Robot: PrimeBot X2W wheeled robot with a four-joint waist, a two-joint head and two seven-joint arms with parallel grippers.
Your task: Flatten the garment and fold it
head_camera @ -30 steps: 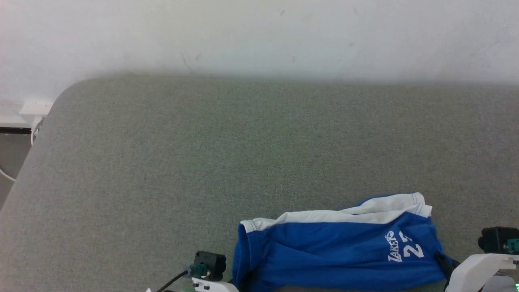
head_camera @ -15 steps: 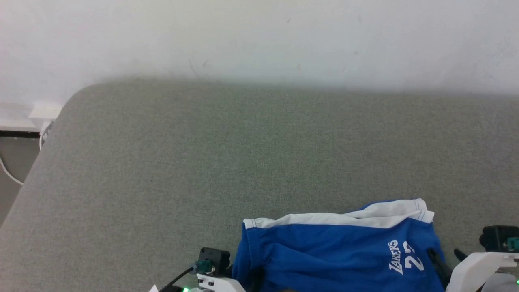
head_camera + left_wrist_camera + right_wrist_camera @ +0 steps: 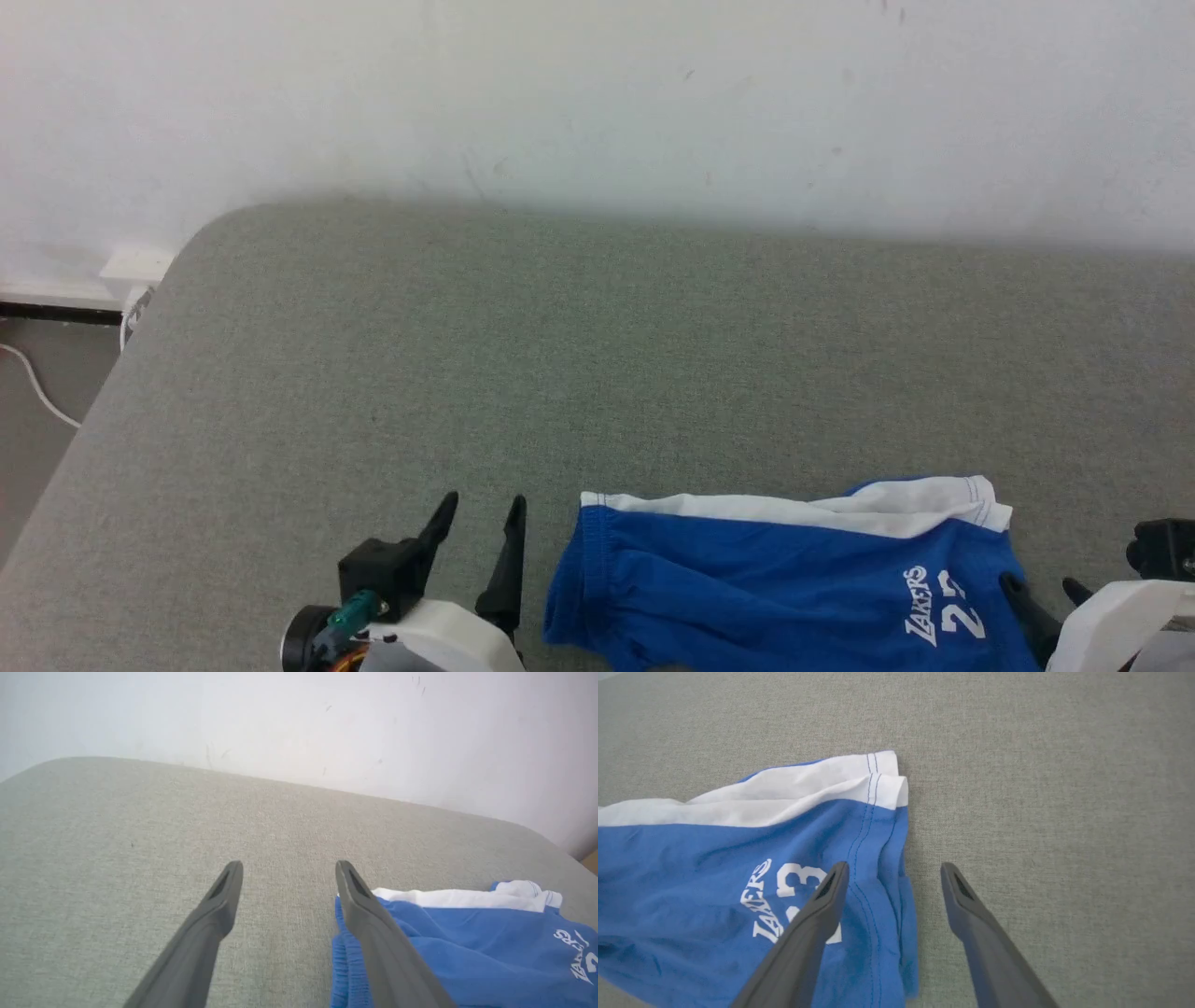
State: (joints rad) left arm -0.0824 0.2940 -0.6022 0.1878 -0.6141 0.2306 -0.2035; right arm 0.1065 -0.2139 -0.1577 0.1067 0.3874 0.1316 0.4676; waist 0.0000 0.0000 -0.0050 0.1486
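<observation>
The garment [image 3: 766, 583], blue shorts with a white stripe along the far edge and white "Lakers" print, lies folded flat on the grey padded surface [image 3: 560, 355] near its front edge. My left gripper [image 3: 483, 504] stands open just left of the waistband end, with nothing between its fingers. In the left wrist view the left gripper [image 3: 288, 865] is over bare surface, and the garment [image 3: 467, 942] lies beside its right finger. My right gripper [image 3: 1041, 586] is open at the garment's right edge. In the right wrist view the right gripper [image 3: 894, 867] straddles the hem of the garment [image 3: 714, 868], holding nothing.
A white wall [image 3: 597, 93] runs along the far edge of the surface. The surface's rounded left corner drops to the floor, where a white cable [image 3: 37, 392] and a white wall box [image 3: 135, 266] sit. Bare grey surface stretches beyond and left of the garment.
Both grippers have gone from shut to open and let go of the garment's ends. The left gripper now stands clear to the left of the waistband. The head camera has shifted.
</observation>
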